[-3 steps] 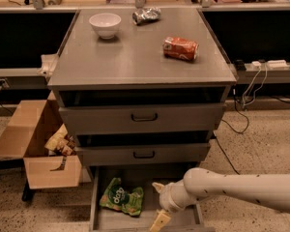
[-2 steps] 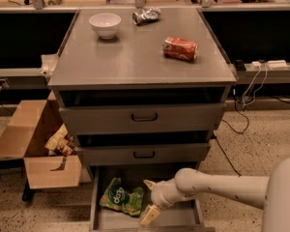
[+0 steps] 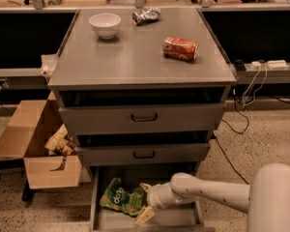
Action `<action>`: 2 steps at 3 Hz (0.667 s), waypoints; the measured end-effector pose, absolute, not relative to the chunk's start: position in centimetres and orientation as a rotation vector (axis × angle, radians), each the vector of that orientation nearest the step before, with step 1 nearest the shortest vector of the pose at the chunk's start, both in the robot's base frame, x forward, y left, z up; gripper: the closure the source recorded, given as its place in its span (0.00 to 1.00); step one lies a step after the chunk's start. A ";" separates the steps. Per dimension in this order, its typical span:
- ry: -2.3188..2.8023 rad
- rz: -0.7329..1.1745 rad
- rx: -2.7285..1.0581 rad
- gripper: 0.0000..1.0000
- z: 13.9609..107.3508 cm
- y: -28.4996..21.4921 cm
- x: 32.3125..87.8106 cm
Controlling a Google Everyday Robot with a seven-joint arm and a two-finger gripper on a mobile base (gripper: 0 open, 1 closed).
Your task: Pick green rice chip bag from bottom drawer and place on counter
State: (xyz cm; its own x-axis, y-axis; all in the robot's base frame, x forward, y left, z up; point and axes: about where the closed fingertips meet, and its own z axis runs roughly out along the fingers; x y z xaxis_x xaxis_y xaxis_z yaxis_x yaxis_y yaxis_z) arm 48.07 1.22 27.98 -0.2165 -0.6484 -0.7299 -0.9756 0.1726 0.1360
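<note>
The green rice chip bag (image 3: 119, 197) lies flat on the left part of the floor of the open bottom drawer (image 3: 170, 217). My gripper (image 3: 145, 202) reaches in from the right on a white arm and sits just right of the bag, its cream fingertips (image 3: 145, 215) spread apart at the bag's right edge. The gripper is open and holds nothing. The counter (image 3: 135, 57) is the grey cabinet top above.
On the counter stand a white bowl (image 3: 105, 24), a silver can lying on its side and an orange-red soda can (image 3: 180, 49) lying on its side. Two shut drawers with black handles (image 3: 144, 117) are above the open one. An open cardboard box (image 3: 36, 146) stands at the left.
My gripper has moved left inside the bottom drawer, from its right part to the bag's right edge. The bag has not moved.
</note>
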 end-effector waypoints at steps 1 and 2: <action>1.925 0.822 -1.516 0.00 26.3 1.6 49.2; 1.884 0.845 -1.508 0.00 23.4 3.1 51.0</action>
State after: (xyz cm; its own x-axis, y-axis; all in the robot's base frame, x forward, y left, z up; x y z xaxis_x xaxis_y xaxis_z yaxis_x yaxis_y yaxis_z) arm 51.03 3.12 23.41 -0.1960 -0.6145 -0.7642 -0.9794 0.1621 0.1208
